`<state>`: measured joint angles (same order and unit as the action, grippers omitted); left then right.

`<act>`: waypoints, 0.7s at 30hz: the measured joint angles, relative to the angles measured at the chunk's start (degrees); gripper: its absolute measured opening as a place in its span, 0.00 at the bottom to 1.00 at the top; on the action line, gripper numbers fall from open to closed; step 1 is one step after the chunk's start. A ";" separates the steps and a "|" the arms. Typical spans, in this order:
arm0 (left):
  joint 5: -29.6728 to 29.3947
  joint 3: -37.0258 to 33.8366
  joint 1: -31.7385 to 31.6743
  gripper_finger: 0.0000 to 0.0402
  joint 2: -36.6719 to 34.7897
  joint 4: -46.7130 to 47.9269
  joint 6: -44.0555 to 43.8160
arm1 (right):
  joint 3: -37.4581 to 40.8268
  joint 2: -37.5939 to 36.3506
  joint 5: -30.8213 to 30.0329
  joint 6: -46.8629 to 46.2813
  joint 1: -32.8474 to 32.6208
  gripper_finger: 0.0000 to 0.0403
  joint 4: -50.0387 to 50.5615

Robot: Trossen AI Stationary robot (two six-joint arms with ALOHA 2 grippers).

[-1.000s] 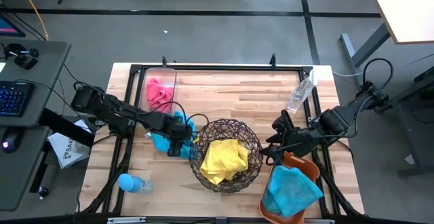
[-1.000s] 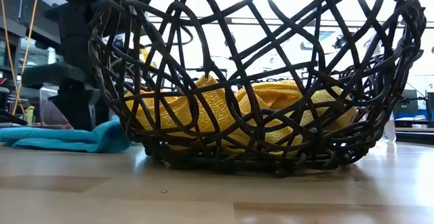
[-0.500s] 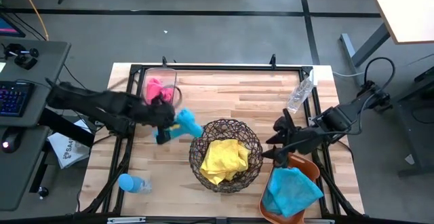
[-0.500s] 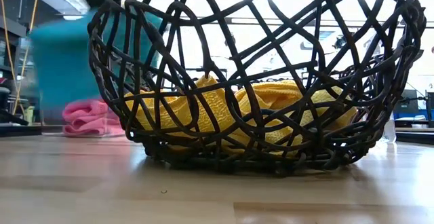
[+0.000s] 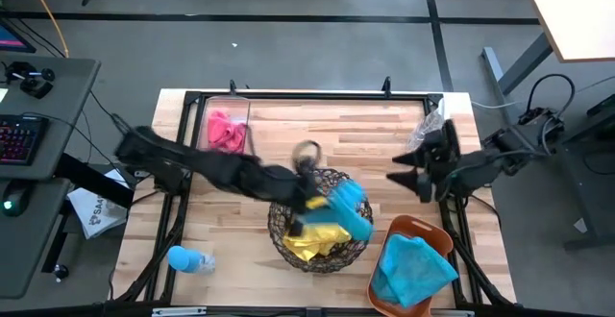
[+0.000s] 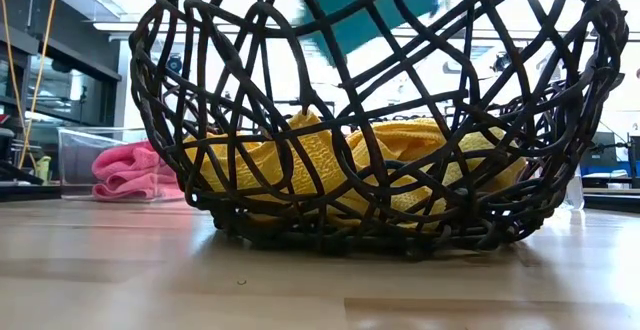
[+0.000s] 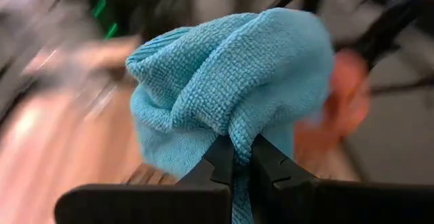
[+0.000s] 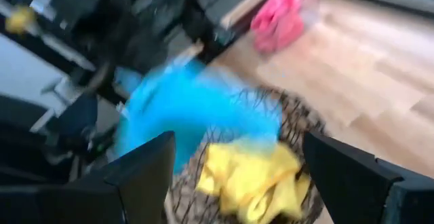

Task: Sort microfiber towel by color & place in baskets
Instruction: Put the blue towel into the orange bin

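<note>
Teal towel point(image 7: 230, 88) | pinched in left end effector point(image 7: 242, 157) | seemingly above wire basket point(image 5: 288, 229)

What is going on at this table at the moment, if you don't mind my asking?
The left gripper holds a teal towel pinched in its fingers, up over the wire-mesh basket, which holds a yellow towel. Another teal towel lies in the orange tub, and a pink towel sits in the clear bin. The right gripper hangs open near the tub.

Left hand point(image 7: 235, 157) with towel point(image 5: 350, 205) above mesh basket point(image 5: 288, 223), tub point(image 5: 430, 235) rightward.
</note>
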<state>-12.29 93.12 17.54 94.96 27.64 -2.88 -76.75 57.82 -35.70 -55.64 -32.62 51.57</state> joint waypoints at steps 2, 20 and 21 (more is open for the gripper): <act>3.75 2.16 0.58 0.00 5.75 -10.22 0.99 | -0.01 -1.31 -2.78 1.36 0.00 0.79 0.00; 15.19 34.06 0.94 0.03 44.75 -44.45 -4.83 | -0.04 -5.01 -8.50 6.86 0.02 0.79 0.07; 15.20 34.58 0.96 0.05 46.10 -44.49 -6.29 | -0.04 -5.01 -8.51 6.86 0.00 0.79 0.07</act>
<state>2.91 127.71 18.50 141.06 -16.85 -9.17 -76.79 52.82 -44.21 -48.77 -32.62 51.64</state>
